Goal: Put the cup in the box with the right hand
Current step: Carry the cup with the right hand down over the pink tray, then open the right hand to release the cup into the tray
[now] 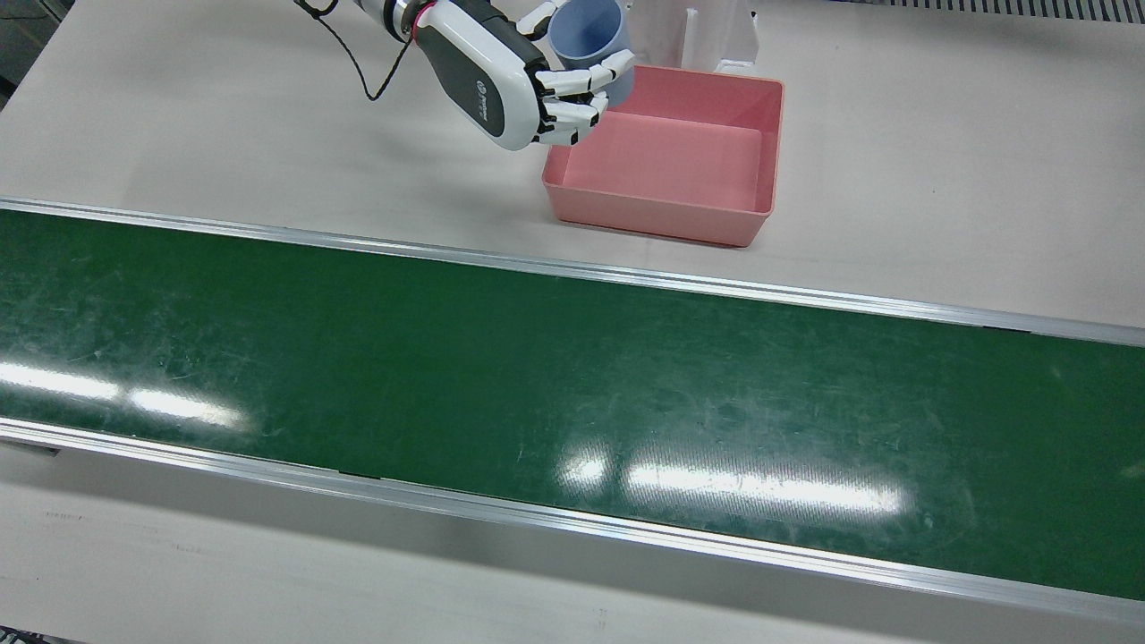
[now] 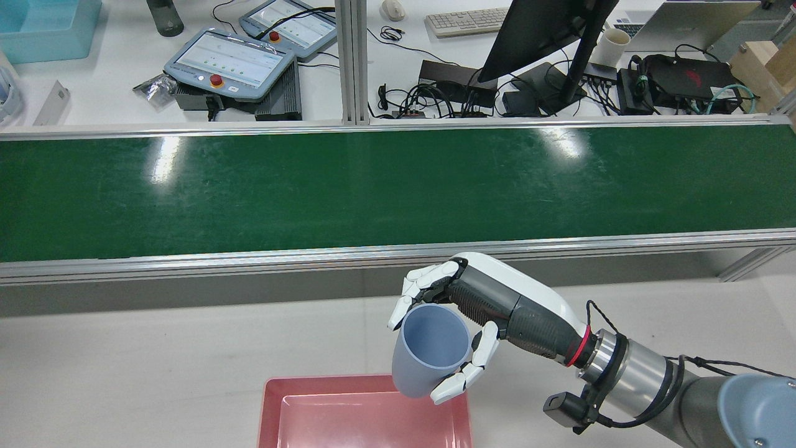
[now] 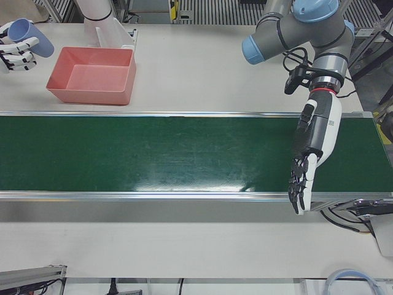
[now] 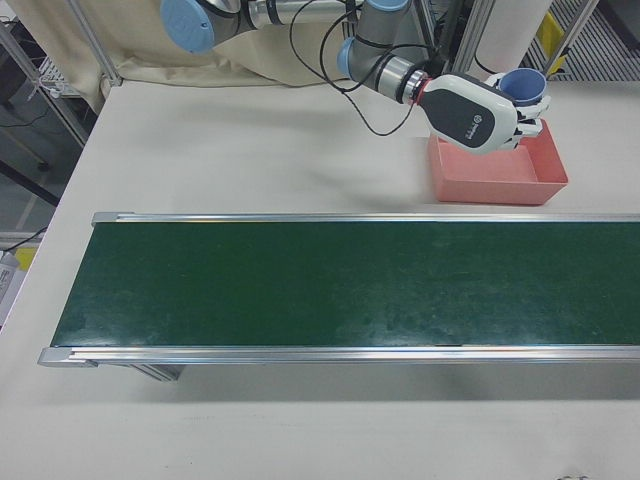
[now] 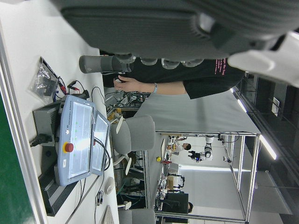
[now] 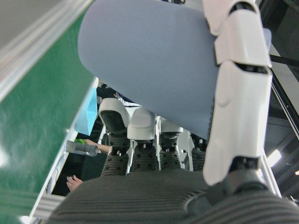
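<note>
My right hand is shut on a pale blue cup and holds it tilted above the right side of the pink box. In the front view the hand holds the cup over the box's upper left corner. The cup fills the right hand view. The right-front view shows the hand, the cup and the box. My left hand is held nearly level, fingers apart and empty, over the right end of the green belt.
The green conveyor belt runs across the table between aluminium rails. A white pedestal stands just behind the box. Beyond the belt in the rear view are teach pendants, a monitor and cables.
</note>
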Controlling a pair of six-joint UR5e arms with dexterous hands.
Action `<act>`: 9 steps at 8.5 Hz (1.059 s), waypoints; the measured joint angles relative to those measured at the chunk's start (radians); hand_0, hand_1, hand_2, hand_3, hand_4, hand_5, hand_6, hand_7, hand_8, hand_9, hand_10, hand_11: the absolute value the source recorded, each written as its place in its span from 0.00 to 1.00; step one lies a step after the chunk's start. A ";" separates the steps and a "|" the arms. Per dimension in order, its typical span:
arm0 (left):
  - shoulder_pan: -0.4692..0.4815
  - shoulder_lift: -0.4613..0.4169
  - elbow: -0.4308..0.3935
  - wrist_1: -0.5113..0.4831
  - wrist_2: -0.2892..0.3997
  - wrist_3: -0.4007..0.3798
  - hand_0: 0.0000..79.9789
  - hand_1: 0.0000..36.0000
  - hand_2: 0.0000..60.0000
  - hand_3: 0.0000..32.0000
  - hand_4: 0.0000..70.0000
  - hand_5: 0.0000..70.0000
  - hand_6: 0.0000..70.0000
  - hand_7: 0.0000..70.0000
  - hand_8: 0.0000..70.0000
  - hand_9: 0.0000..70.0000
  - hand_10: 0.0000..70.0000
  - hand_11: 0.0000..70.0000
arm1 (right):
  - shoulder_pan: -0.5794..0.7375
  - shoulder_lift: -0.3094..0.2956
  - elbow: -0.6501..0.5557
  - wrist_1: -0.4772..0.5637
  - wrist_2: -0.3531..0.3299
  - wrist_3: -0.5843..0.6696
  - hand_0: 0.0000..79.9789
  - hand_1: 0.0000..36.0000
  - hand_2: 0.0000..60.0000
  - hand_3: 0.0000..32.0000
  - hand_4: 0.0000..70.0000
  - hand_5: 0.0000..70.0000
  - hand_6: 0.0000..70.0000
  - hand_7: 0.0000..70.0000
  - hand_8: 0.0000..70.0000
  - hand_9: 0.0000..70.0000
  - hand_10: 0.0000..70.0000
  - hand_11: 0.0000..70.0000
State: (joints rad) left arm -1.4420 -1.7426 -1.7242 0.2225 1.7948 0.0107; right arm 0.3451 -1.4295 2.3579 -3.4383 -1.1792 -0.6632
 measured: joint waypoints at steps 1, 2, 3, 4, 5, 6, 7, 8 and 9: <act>0.000 0.000 0.000 0.000 0.000 0.000 0.00 0.00 0.00 0.00 0.00 0.00 0.00 0.00 0.00 0.00 0.00 0.00 | -0.034 0.003 -0.017 0.002 0.014 -0.010 0.73 0.45 0.06 0.00 0.36 0.17 0.47 1.00 0.68 1.00 0.25 0.38; 0.000 0.000 0.000 0.000 0.000 0.000 0.00 0.00 0.00 0.00 0.00 0.00 0.00 0.00 0.00 0.00 0.00 0.00 | -0.055 0.004 -0.035 0.003 0.021 -0.014 0.68 0.34 0.04 0.00 0.24 0.10 0.26 1.00 0.29 0.58 0.05 0.10; 0.000 0.000 0.000 0.000 0.000 0.000 0.00 0.00 0.00 0.00 0.00 0.00 0.00 0.00 0.00 0.00 0.00 0.00 | -0.071 0.005 -0.046 0.004 0.024 -0.018 0.66 0.39 0.07 0.00 0.22 0.06 0.13 0.61 0.02 0.12 0.00 0.00; 0.000 0.000 0.000 0.000 0.000 0.000 0.00 0.00 0.00 0.00 0.00 0.00 0.00 0.00 0.00 0.00 0.00 0.00 | -0.083 0.005 -0.053 0.005 0.026 -0.020 0.65 0.44 0.12 0.00 0.23 0.05 0.12 0.57 0.01 0.09 0.00 0.00; 0.000 0.000 0.000 0.000 0.000 0.000 0.00 0.00 0.00 0.00 0.00 0.00 0.00 0.00 0.00 0.00 0.00 0.00 | -0.088 0.007 -0.058 0.005 0.027 -0.021 0.64 0.51 0.24 0.00 0.20 0.05 0.11 0.57 0.01 0.09 0.00 0.00; 0.000 0.000 0.000 0.000 0.000 0.000 0.00 0.00 0.00 0.00 0.00 0.00 0.00 0.00 0.00 0.00 0.00 0.00 | -0.092 0.009 -0.060 0.005 0.027 -0.021 0.66 0.41 0.05 0.00 0.27 0.05 0.12 0.60 0.01 0.10 0.00 0.00; 0.000 0.000 0.000 0.000 0.000 0.000 0.00 0.00 0.00 0.00 0.00 0.00 0.00 0.00 0.00 0.00 0.00 0.00 | -0.097 0.013 -0.061 0.005 0.027 -0.022 0.64 0.49 0.21 0.00 0.23 0.05 0.13 0.64 0.01 0.11 0.00 0.00; 0.000 0.000 0.000 0.000 0.000 0.000 0.00 0.00 0.00 0.00 0.00 0.00 0.00 0.00 0.00 0.00 0.00 0.00 | -0.103 0.016 -0.062 0.005 0.027 -0.024 0.65 0.45 0.11 0.00 0.27 0.05 0.14 0.69 0.01 0.12 0.00 0.00; 0.000 0.000 0.000 0.000 0.000 0.000 0.00 0.00 0.00 0.00 0.00 0.00 0.00 0.00 0.00 0.00 0.00 0.00 | -0.108 0.019 -0.063 0.005 0.027 -0.025 0.65 0.45 0.12 0.00 0.27 0.05 0.14 0.72 0.01 0.12 0.00 0.00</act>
State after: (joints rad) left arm -1.4419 -1.7426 -1.7242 0.2225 1.7948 0.0107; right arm 0.2371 -1.4109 2.2953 -3.4330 -1.1520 -0.6879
